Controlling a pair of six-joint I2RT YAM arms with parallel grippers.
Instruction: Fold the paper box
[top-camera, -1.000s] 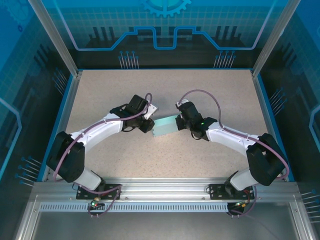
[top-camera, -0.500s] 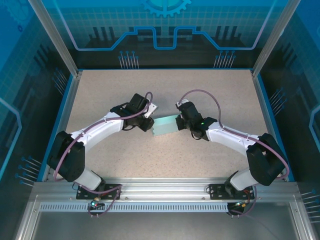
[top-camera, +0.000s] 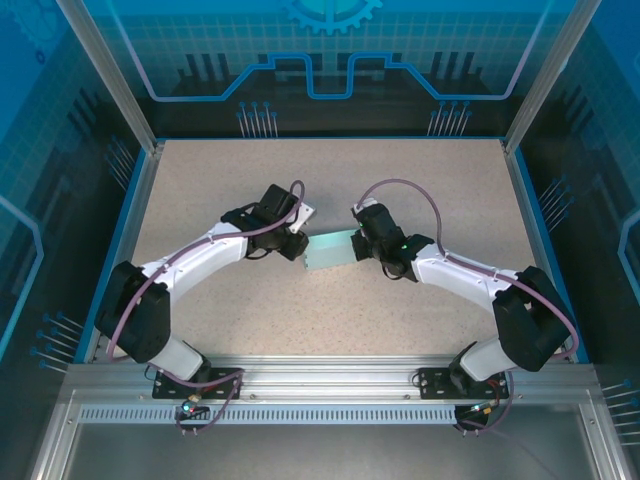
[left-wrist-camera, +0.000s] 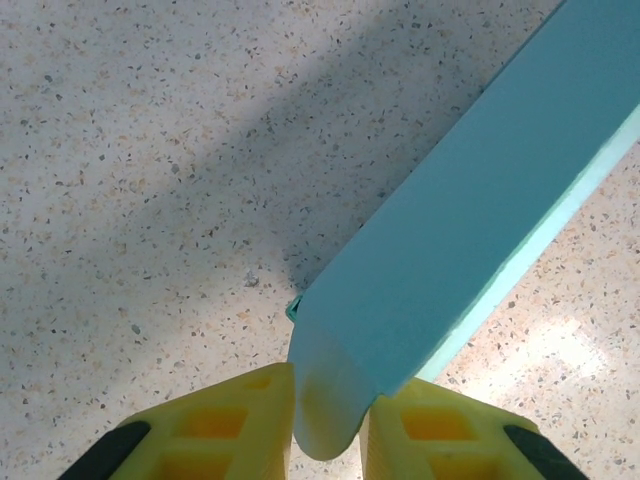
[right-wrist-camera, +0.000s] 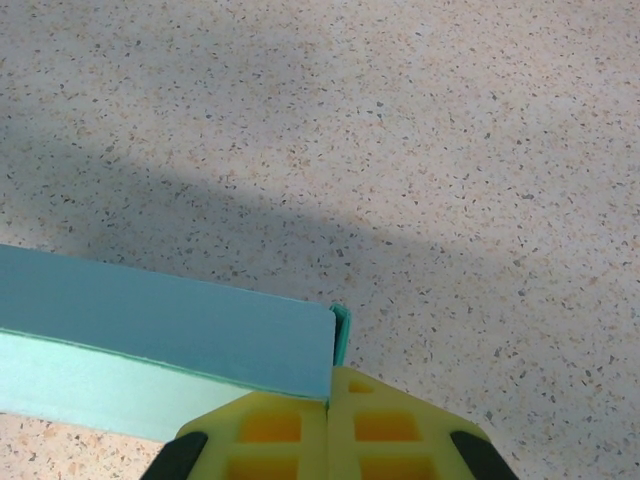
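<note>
The paper box (top-camera: 328, 252) is a pale teal, flat rectangular box held between both arms at mid-table. In the left wrist view its long side (left-wrist-camera: 470, 220) runs to the upper right. A rounded end tab sits between my left gripper's (left-wrist-camera: 330, 385) yellow fingers (left-wrist-camera: 240, 410), filling the narrow gap. In the right wrist view my right gripper (right-wrist-camera: 329, 385) has its fingers pressed together on a thin teal edge at the end of the box (right-wrist-camera: 170, 320). Seen from above, the left gripper (top-camera: 298, 243) and right gripper (top-camera: 357, 243) stand at opposite ends of the box.
The speckled beige table (top-camera: 330, 180) is ringed by a blue rim and transparent walls. An aluminium rail (top-camera: 320, 385) carrying both arm bases runs along the near edge. Cables loop over both forearms.
The left wrist has shifted very slightly up and to the right. The box and the right arm stay where they were.
</note>
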